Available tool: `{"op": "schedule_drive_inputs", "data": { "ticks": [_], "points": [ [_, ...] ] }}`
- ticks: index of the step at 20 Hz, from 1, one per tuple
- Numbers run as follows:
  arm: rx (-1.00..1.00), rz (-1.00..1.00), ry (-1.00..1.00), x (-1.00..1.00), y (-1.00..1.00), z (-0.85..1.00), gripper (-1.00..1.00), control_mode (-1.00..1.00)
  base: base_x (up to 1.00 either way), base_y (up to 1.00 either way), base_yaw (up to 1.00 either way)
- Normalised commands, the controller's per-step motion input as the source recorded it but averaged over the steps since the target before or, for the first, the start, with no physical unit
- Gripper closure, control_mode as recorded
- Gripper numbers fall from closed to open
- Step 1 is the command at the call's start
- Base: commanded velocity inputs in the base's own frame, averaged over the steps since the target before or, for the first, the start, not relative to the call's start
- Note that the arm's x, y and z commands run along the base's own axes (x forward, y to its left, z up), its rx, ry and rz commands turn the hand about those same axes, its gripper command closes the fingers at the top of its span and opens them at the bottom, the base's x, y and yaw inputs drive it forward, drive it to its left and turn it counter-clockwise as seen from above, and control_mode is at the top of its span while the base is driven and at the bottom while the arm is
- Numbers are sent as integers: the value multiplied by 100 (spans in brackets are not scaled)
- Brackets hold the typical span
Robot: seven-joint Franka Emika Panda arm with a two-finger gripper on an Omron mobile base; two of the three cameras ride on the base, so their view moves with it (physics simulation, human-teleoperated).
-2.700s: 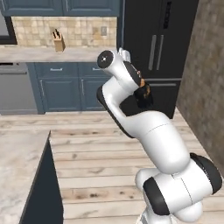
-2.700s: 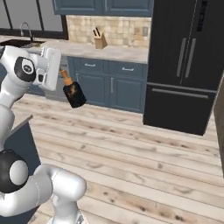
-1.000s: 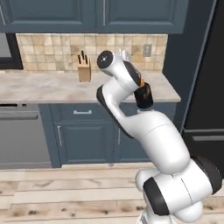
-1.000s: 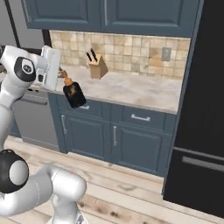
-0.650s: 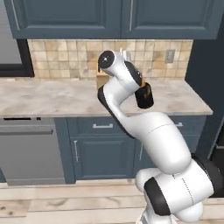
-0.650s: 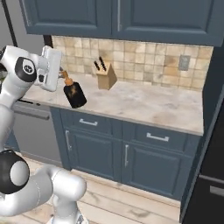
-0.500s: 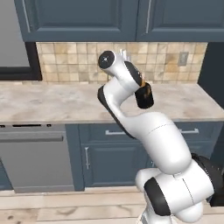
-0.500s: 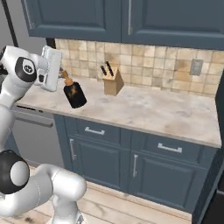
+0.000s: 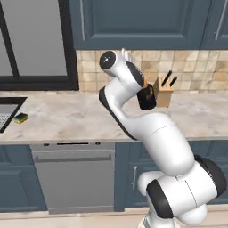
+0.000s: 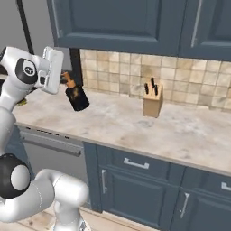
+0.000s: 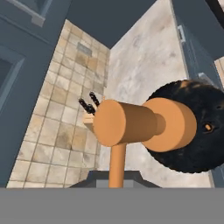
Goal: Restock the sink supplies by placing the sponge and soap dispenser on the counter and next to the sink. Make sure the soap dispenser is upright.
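At upper left of the right base view, the gripper (image 10: 63,82) clamps the tilted soap dispenser (image 10: 76,98) above the counter (image 10: 135,122).

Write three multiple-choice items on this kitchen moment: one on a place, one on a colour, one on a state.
1. Where does the sponge lie?
A. On the counter, near the left edge of the left base view
B. Beside the knife block
C. On the floor

2. What colour is the pump top of the soap dispenser?
A. Chrome
B. Orange
C. Blue

3. How is the soap dispenser carried?
A. Standing upright on the counter
B. Lying in a drawer
C. Tilted in the air, held in the shut jaws of the gripper

Answers: 1 A, the yellow and green block rests on the marbled top there. 2 B, the hand view shows the orange pump close up. 3 C, the right base view shows it slanted above the counter.
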Motion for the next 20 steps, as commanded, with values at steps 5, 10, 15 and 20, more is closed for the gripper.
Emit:
{"op": "schedule_drive_inputs", "data": {
  "ticks": [5, 10, 15, 20],
  "points": [
    [0, 0, 0, 0, 0, 0, 100, 100, 46, 100, 0],
    [0, 0, 0, 0, 0, 0, 100, 100, 40, 99, 0],
    [0, 0, 0, 0, 0, 0, 100, 100, 38, 84, 0],
    [0, 0, 0, 0, 0, 0, 100, 100, 39, 62, 0]
  ]
}}
